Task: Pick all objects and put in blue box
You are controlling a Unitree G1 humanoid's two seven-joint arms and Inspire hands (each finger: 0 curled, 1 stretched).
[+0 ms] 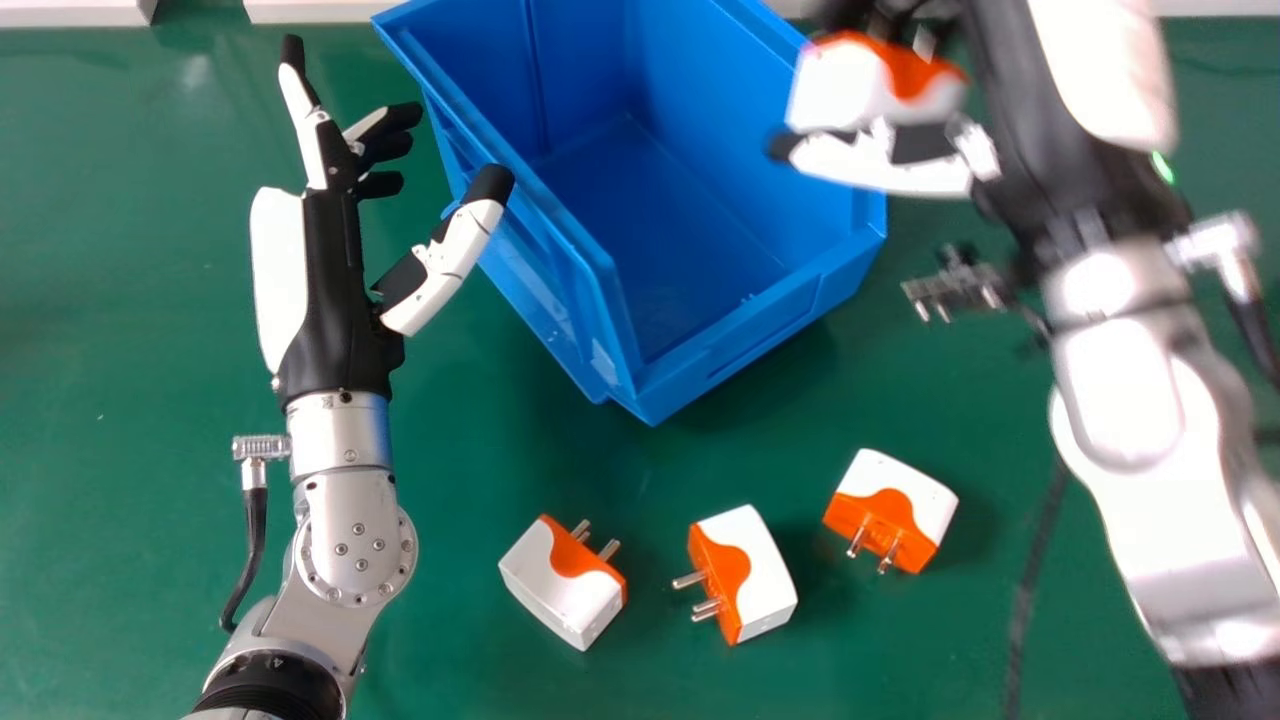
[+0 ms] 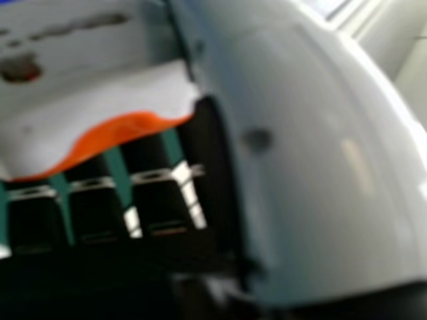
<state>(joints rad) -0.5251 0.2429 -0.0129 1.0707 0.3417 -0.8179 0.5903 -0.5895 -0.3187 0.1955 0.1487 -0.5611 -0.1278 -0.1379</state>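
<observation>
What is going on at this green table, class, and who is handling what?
A robot is holding an orange and white plug in its right hand, at the right side of the blue box. Three similar plugs lie on the table, nearer the robot than the box. Its left hand is open beside the box's left side.

Bright light is washing over the green tabletop (image 1: 120, 480), and a pale reflection is glowing near its far left! Soft shadows are pooling beside the white-and-orange plugs (image 1: 560, 590) and the blue box (image 1: 740, 345). Glare is burning patches of the right forearm (image 1: 1120, 400) to white, while the right hand (image 1: 1050, 120) is smearing into blur. Over in the right hand view, the thumb (image 2: 320, 167) is catching a broad sheen, and the fingers (image 2: 97, 210) are sinking into darkness.
</observation>
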